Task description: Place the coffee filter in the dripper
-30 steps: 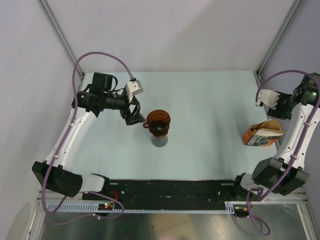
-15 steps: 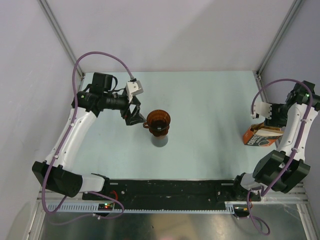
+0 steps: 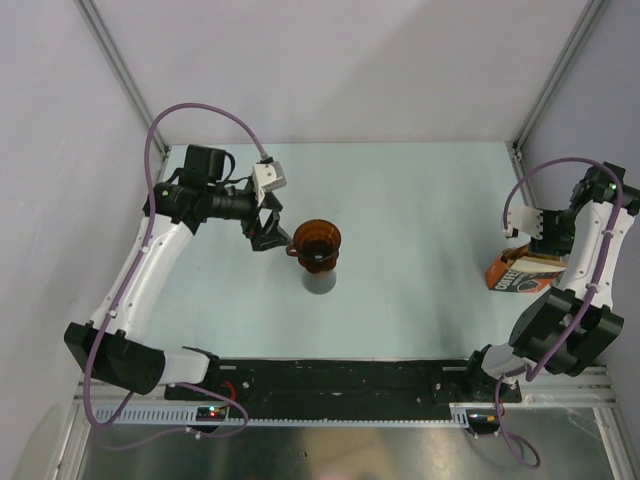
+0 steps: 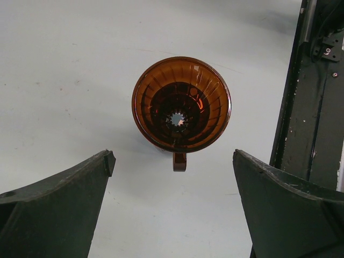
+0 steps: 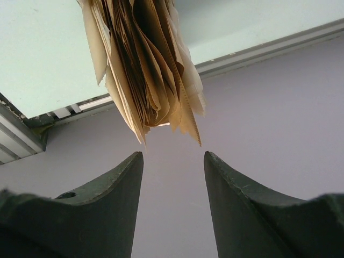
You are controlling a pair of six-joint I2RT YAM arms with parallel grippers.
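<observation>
Step in hand, as judged: a single coffee filter [image 5: 142, 64] is to be taken from the stack in the orange-brown bag [image 3: 512, 276] at the right edge of the desk [image 3: 420, 200]. The right fingers [image 5: 107, 215] are set about half apart with nothing between them, tips just short of the fanned paper edges in the wrist view. The stack is many-leaved and splayed, so one outer pale leaf should be targeted, not the bunch. One tip should be slid behind that leaf, the other kept outside, then closed gently. A deep bite would likely take several leaves or drag the bag, which looks light and is not held down. The lift should be made slowly and checked for a single leaf. The dripper [image 3: 316, 240] is seated on the grey beaker [image 3: 321, 283] mid-desk, well apart from the bag, rim up, no paper seen in it. The left fingers [image 4: 59, 204] are spread wide, just beside its handle [image 4: 179, 161], not touching. They could be used to steady the dripper at drop-in, since the perch on the beaker looks tippy.
</observation>
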